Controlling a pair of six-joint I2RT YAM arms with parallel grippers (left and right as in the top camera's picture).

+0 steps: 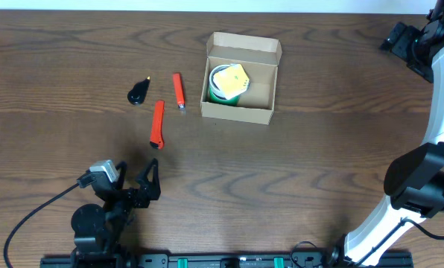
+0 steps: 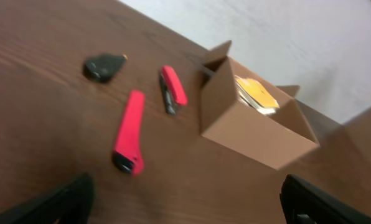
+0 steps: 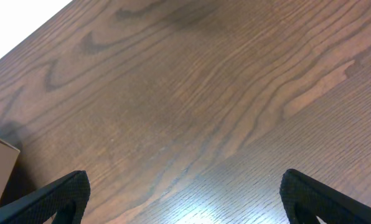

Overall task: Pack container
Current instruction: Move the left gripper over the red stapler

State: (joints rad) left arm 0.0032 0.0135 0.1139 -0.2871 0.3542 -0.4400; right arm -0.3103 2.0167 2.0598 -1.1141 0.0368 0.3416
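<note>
Even, fairly bright light from above; overhead view sharp, only faint soft shadows around the container (image 1: 240, 78); left wrist view blurred throughout; right wrist view crisp, pale glare on the table (image 3: 192, 202) near its edge.

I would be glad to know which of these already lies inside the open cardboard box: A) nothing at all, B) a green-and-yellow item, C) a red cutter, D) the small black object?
B: the overhead view shows a green-and-yellow item inside the box, while the longer red cutter, the shorter red cutter and the black object lie outside it on the table.
</note>
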